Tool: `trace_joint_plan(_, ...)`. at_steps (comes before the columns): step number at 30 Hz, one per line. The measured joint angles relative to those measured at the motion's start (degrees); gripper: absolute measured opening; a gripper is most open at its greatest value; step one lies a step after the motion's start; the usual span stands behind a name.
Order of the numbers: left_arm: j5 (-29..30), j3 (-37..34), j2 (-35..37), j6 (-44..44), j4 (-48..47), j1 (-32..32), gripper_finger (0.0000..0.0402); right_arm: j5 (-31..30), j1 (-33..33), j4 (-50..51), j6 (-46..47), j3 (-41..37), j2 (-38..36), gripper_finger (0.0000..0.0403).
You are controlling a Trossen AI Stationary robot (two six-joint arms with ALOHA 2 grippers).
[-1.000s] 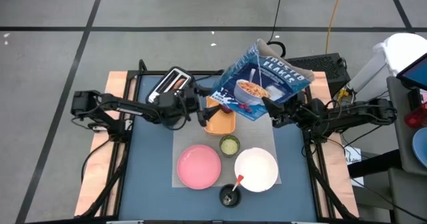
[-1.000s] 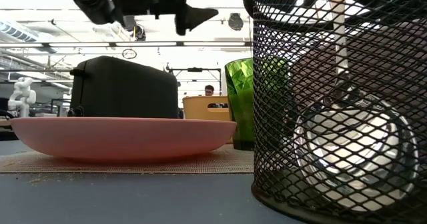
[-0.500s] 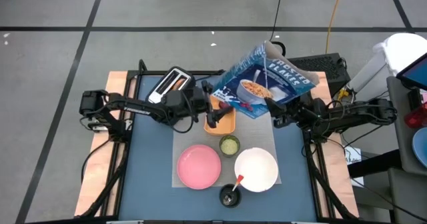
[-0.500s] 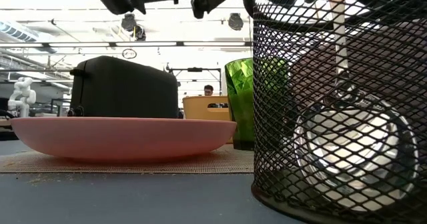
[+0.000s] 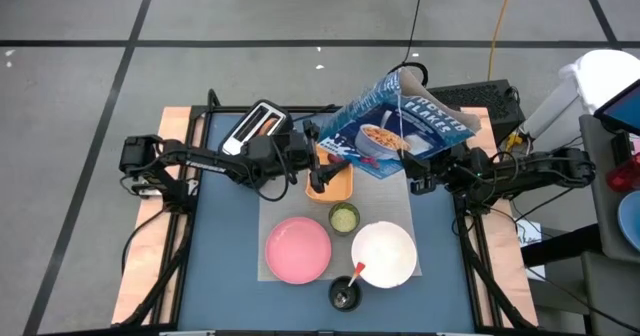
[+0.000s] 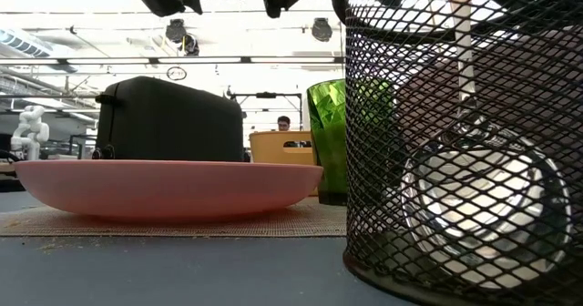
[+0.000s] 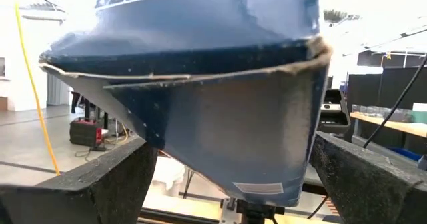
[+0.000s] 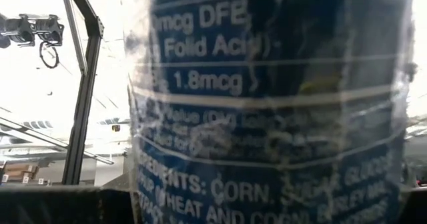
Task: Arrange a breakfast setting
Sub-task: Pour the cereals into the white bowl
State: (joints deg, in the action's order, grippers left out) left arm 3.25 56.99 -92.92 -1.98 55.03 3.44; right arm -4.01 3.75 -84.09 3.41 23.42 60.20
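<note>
The blue cereal box is held tilted in the air over the table's far middle by my right gripper, which is shut on it. My left gripper is open above the orange tray. Its two fingers stand on either side of the box's closed end. The pink plate, white bowl and green cup rest on a woven mat. The red-handled spoon stands in a black mesh cup. A small dark-red item shows in the orange tray. My right gripper pinches the box between its two fingers at the near long edge, on the narrow printed side panel. The fingers come slanting upward from the table's right. The box is lifted clear and tilted. My left gripper: I cannot tell whether a finger touches the box's end.
The black-and-silver toaster stands at the far left of the table, beside my left arm. The mesh cup fills the low view's right, and the plate lies across its left. Bare blue table lies at the near left.
My left gripper has gone toward the table's right and a little up, near the box's lower end over the tray. The box, still in my right gripper, has turned slightly, its far end shifting toward the right.
</note>
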Motion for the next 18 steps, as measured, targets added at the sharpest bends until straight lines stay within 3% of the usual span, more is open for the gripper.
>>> trace_joint_plan(18, -0.24, 0.0, -0.01, 2.67, 2.52, -0.04, 0.0387, -0.22, 0.0, 5.81, -0.03, 0.0, 0.04, 0.0212)
